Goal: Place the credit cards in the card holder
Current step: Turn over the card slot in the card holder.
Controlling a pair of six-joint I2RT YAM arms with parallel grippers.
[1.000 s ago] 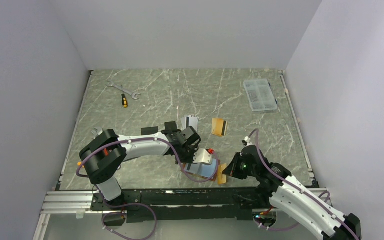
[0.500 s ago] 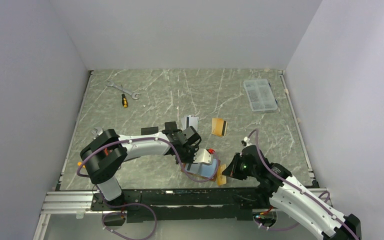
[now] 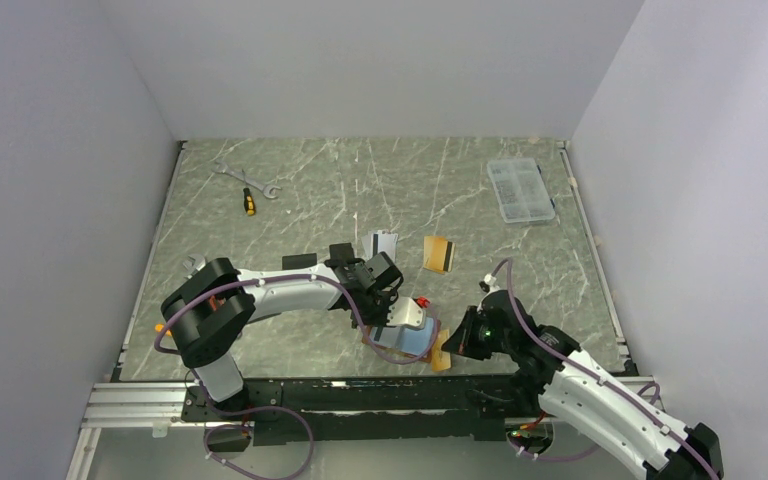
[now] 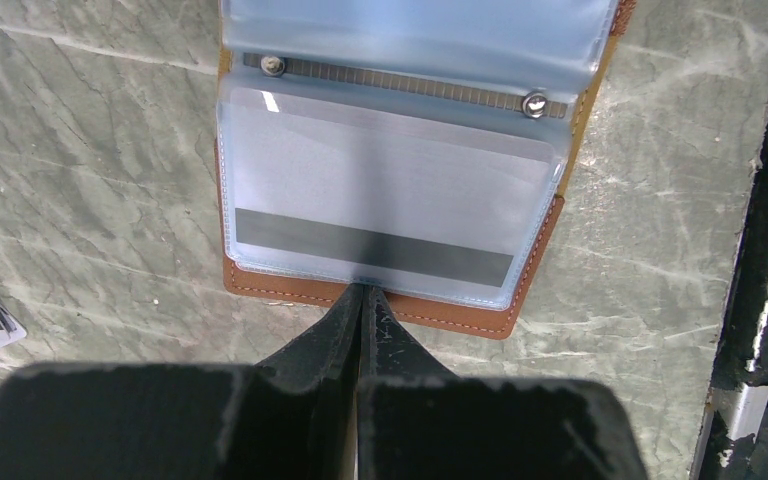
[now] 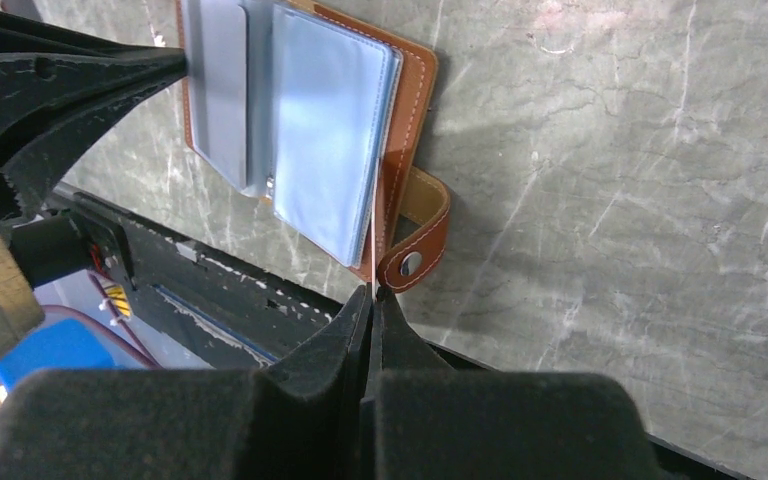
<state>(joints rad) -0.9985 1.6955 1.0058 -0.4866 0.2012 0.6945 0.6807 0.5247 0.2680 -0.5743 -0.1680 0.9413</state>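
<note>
Two low-reaching arms: left end effector (image 4: 362,292) clamps card holder (image 4: 390,200), right end effector (image 5: 372,292) closed.

- Your card holder (image 4: 460,318) shows smooth tan leather with a low sheen and pale stitching along the rim.
- Its sleeves (image 4: 410,30) are frosted bluish plastic, semi-glossy, with soft glare.
- The rivets (image 4: 274,65) and snap (image 5: 412,263) look like bright metal.
- The sleeved card (image 4: 380,180) reads matt silver-grey.
- The left gripper (image 4: 362,292) is matt black and grainy.
- The table (image 4: 80,180) looks like smooth, veined grey-green stone.
- Far right, the box (image 3: 520,190) is clear plastic.
</note>
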